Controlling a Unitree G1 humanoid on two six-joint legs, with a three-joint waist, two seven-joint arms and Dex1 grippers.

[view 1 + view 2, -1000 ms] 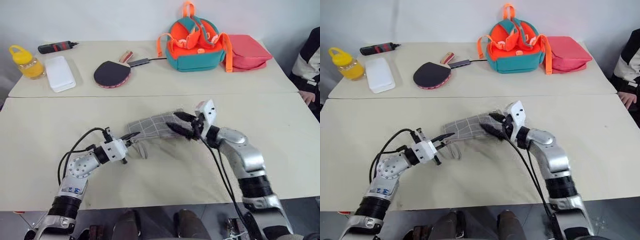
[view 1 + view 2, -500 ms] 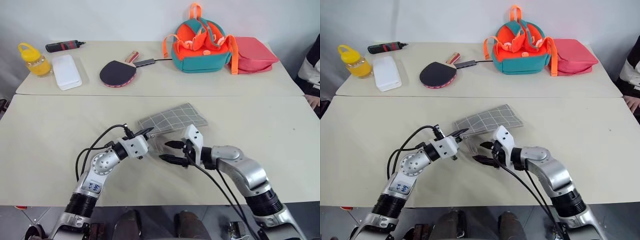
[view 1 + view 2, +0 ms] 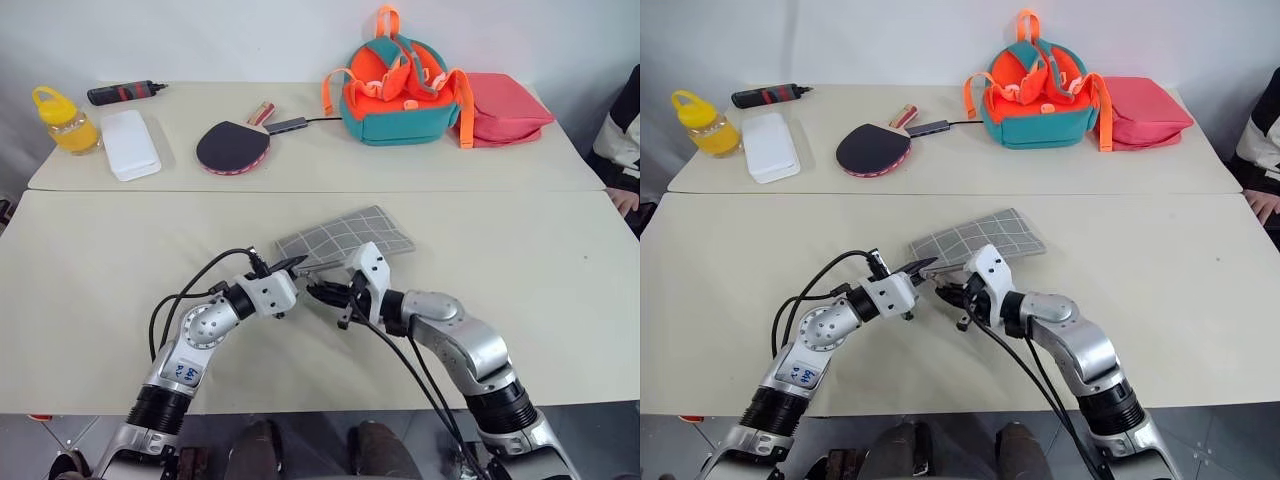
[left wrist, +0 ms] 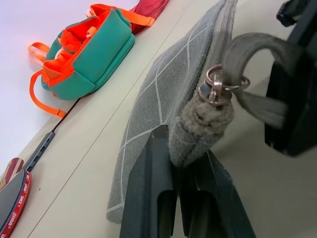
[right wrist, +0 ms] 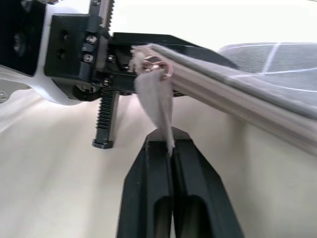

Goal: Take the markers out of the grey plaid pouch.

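Observation:
The grey plaid pouch [image 3: 346,237] lies on the near table, its near corner lifted. My left gripper [image 3: 291,267] is shut on that corner; in the left wrist view its fingers [image 4: 153,168] pinch the fabric end of the pouch [image 4: 158,94] just below the zipper ring. My right gripper [image 3: 318,292] faces it from the right and is shut on the grey loop pull [image 5: 157,101], which hangs from the ring into its fingertips [image 5: 159,148]. The zipper looks closed along the pouch's edge [image 5: 233,104]. The markers are hidden.
On the far table stand an orange-teal bag [image 3: 400,85], a pink-red pouch [image 3: 505,105], a table-tennis paddle [image 3: 232,148], a white box [image 3: 130,145], a yellow bottle [image 3: 62,120] and a black-and-red screwdriver-like tool. A person's sleeve [image 3: 620,135] shows at the right edge.
My right gripper came down from over the pouch to its near end, then shut on the loop pull; half a second ago it was open. The left gripper kept its hold.

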